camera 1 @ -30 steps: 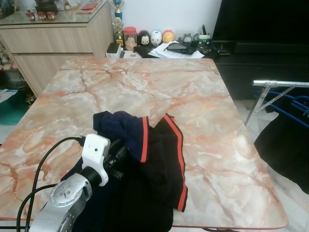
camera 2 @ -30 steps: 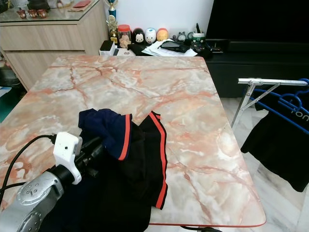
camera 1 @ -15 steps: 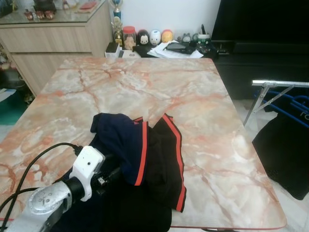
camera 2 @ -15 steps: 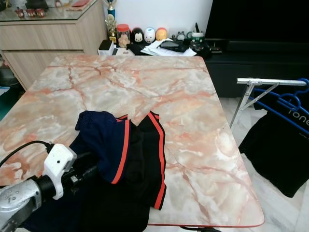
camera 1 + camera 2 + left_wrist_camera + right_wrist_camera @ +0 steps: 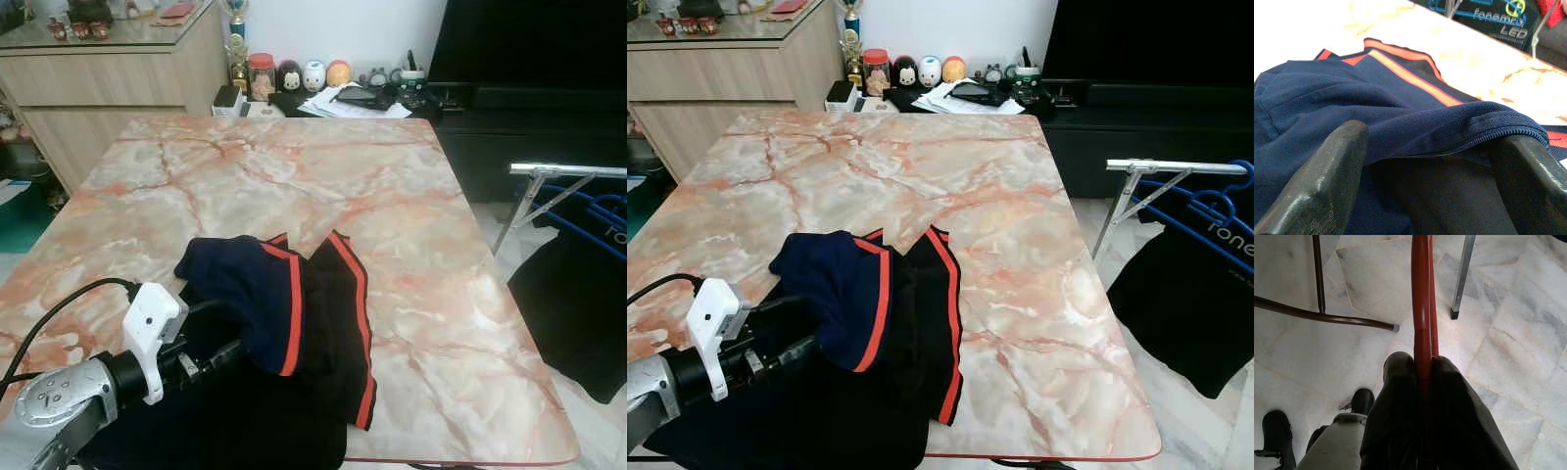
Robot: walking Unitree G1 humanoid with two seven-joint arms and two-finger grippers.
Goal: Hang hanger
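A dark navy and black garment [image 5: 313, 333] with orange-red stripes lies bunched at the near edge of the marble table [image 5: 294, 166]. My left gripper [image 5: 217, 357] reaches into it from the left. In the left wrist view its fingers [image 5: 1332, 171] stand wide apart, open, with a navy fold [image 5: 1415, 122] draped across the gap between them. My right gripper [image 5: 1422, 364] hangs low over the tiled floor, shut on the thin bar of a red hanger [image 5: 1420, 293].
A metal clothes rack [image 5: 568, 171] stands right of the table with blue hangers [image 5: 588, 220] and a black garment [image 5: 573, 313] on it. A wooden cabinet [image 5: 108, 78] is at the back left, with jars and papers [image 5: 343, 93] behind the table. Furniture legs [image 5: 1462, 279] stand near my feet [image 5: 1276, 431].
My left arm has drawn back to the left along the near table edge. The navy fold of the garment has shifted left with it.
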